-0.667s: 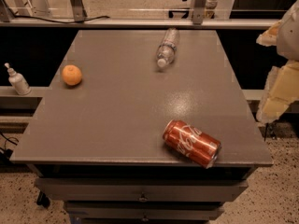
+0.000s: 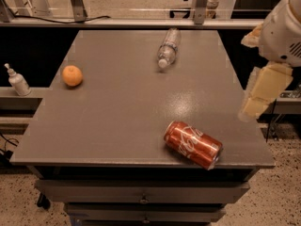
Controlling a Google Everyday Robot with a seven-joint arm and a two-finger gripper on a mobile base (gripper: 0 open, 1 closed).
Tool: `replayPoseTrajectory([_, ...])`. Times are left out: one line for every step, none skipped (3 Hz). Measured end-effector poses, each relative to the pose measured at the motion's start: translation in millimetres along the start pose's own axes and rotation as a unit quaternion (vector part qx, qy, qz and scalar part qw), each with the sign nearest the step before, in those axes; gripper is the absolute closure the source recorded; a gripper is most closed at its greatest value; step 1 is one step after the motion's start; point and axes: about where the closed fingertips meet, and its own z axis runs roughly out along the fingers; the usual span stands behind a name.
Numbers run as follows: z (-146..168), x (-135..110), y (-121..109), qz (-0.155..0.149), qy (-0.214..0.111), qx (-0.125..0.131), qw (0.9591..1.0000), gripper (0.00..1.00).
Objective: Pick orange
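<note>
The orange is a small round fruit sitting on the grey table near its left edge, about halfway back. My gripper is cream-coloured and hangs at the right side of the view, just past the table's right edge and above it. It is far to the right of the orange, with the whole table width between them. It holds nothing that I can see.
A red Coca-Cola can lies on its side near the front right of the table. A clear plastic bottle lies on its side at the back centre. A small white pump bottle stands on a ledge left of the table. Drawers sit under the tabletop.
My arm and gripper have shifted a little to the left, further into view. The orange, can and bottle have not moved.
</note>
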Motion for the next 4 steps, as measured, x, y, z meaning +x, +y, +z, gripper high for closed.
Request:
replayPoseTrajectory([22.9, -47.5, -7.9, -0.007, -0.048, -0.005, 0.9988, 0.00])
replayPoseTrajectory([38.4, -91.0, -18.5, -0.007, -0.100, -0.008, 0.9949, 0.00])
replayPoseTrajectory([54.1, -133.7, -17.5, 0.000, -0.148, -0.023, 0.9887, 0.00])
replayPoseTrajectory([56.2, -183.9, -7.6, 0.012, -0.179, -0.040, 0.9829, 0.00])
